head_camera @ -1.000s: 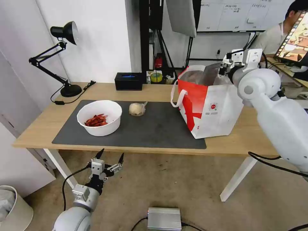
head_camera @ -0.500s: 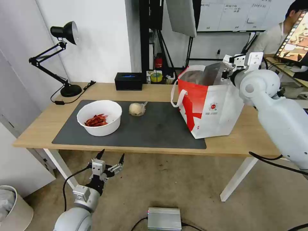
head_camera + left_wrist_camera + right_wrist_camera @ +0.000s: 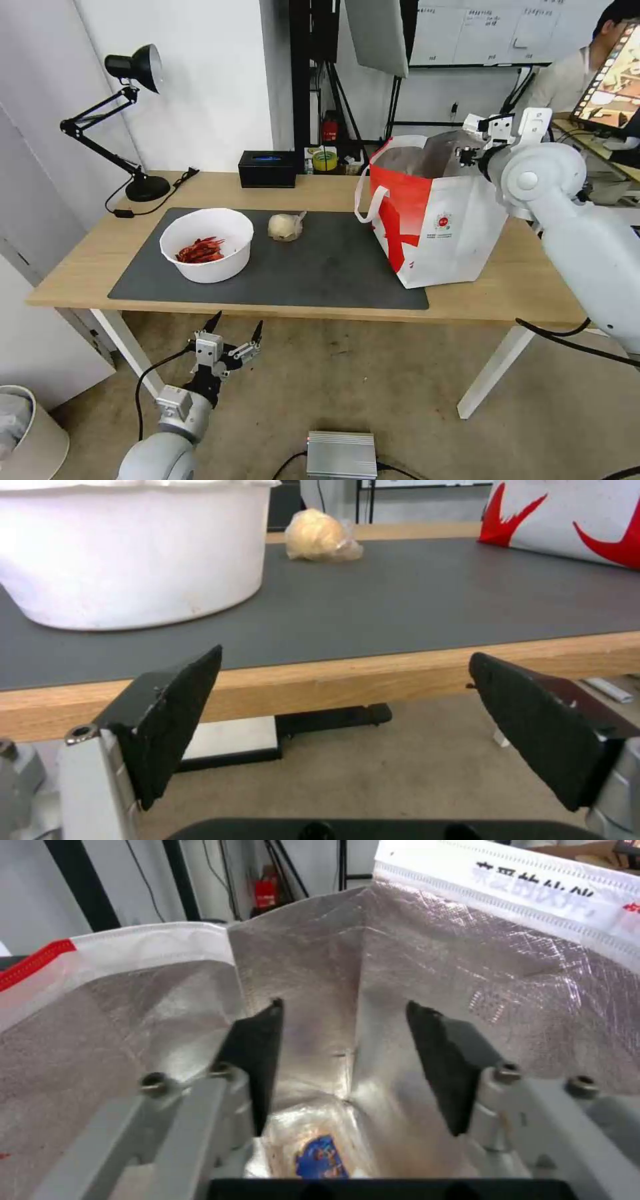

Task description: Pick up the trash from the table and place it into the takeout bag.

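Note:
On the dark mat (image 3: 333, 267) of the table (image 3: 507, 280) stand a white bowl (image 3: 207, 243) with red scraps and, beside it, a balled plastic wrap (image 3: 285, 227). The takeout bag (image 3: 433, 220) stands open at the mat's right end. My right gripper (image 3: 468, 152) hangs at the bag's top rim; in the right wrist view it (image 3: 344, 1005) is open and empty over the foil lining (image 3: 467, 965), with something blue (image 3: 320, 1150) at the bottom. My left gripper (image 3: 235, 327) waits open below the table's front edge, facing the bowl (image 3: 133, 555) and the wrap (image 3: 320, 535).
A black desk lamp (image 3: 133, 120) stands at the table's back left, and a black box (image 3: 268, 168) at the back middle. On the floor lie a silver box (image 3: 341, 455) and a white bin (image 3: 27, 433).
My right arm has drifted slightly to the right at the bag's rim. The left gripper has shifted a little to the right. Bowl, wrap and bag have not moved.

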{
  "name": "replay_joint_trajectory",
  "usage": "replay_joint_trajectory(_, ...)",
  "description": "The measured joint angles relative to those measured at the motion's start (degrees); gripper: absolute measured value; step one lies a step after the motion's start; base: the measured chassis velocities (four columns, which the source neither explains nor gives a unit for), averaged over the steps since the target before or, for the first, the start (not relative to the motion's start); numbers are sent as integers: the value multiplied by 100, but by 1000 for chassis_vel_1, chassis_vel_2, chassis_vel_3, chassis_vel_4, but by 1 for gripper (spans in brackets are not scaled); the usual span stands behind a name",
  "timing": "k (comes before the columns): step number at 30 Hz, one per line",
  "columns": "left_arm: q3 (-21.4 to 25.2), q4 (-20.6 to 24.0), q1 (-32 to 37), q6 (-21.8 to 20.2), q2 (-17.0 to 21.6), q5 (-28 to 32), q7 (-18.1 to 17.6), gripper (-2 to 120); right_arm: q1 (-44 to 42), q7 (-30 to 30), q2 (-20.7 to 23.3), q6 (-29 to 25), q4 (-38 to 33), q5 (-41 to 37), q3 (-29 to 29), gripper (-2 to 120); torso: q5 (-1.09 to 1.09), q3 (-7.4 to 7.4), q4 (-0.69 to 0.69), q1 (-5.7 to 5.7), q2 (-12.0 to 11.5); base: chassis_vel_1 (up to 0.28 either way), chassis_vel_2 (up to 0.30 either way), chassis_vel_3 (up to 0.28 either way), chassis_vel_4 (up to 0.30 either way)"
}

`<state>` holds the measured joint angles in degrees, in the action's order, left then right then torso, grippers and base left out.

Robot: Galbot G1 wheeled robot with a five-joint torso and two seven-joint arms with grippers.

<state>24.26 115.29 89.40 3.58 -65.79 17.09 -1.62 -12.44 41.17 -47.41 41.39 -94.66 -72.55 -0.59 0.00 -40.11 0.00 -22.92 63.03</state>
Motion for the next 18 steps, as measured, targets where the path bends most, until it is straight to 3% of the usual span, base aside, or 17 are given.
replay_joint_trajectory(9,41,35,15,-1,-2,0,1,100,-106,-543,-5,-158,-231,-32,-136,83,-1,0,0,0,0,0,0,0,0)
replay_joint_trajectory(11,49,43,18,-1,-7,-3,2,100,-359,-1239,54,-665,-592,8,-192,94,-1,0,1,0,0,0,0,0,0)
replay_joint_trajectory(12,49,43,18,-1,-7,-3,2,100,-359,-1239,54,-665,-592,8,-192,94,-1,0,1,0,0,0,0,0,0)
replay_joint_trajectory(15,57,47,30,-1,-17,-30,5,100,-814,-2225,243,-1355,-1148,241,-260,100,-1,0,1,0,0,0,0,0,0)
replay_joint_trajectory(16,57,47,30,-1,-17,-30,5,100,-814,-2225,243,-1355,-1148,241,-260,100,-1,0,1,0,0,0,0,0,0)
replay_joint_trajectory(18,87,50,31,-1,-14,-31,5,100,-1229,-2840,417,-1808,-1473,564,-334,100,0,0,0,0,0,0,0,0,0)
